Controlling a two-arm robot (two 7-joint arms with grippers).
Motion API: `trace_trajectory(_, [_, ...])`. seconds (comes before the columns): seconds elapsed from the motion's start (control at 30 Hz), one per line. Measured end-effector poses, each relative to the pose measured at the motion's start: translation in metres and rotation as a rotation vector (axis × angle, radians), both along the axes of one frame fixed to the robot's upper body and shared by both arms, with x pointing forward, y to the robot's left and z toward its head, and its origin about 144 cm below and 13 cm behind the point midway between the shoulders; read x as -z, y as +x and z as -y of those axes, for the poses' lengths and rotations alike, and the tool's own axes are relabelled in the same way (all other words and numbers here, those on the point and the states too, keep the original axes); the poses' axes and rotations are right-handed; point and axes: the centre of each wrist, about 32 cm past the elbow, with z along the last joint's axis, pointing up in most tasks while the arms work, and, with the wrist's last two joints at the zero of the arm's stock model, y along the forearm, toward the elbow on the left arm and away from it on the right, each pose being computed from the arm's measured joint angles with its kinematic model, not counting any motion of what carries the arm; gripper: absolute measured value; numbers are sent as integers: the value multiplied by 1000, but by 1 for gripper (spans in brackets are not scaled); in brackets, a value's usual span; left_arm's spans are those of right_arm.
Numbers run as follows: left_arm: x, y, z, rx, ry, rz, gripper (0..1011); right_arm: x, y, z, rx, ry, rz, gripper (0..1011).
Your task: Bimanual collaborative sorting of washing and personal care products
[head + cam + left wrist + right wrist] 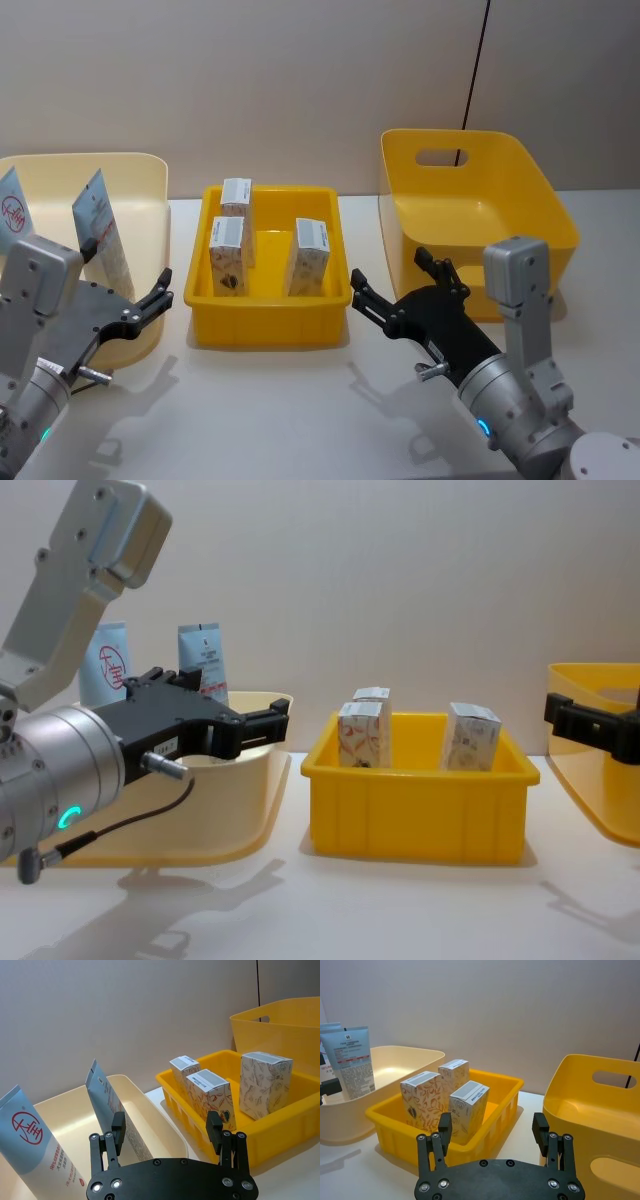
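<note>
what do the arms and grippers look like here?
Both alike: left gripper and right gripper are black flat plates with silver screws and two short black fingers. Wrists are silver-grey cylinders with a cyan light, topped by a boxy grey housing. A thin black cable loops off the left wrist.

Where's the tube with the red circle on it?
The red-mark tube stands at the far left of the head view, in the cream bin, beside the other tube.
</note>
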Motion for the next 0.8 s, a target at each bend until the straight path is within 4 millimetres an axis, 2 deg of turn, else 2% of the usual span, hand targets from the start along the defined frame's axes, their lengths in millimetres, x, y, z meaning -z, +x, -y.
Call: trace_trajectory(0.8, [0, 0, 0, 0, 0, 0, 1003, 0, 0, 0, 0, 0, 0, 1001])
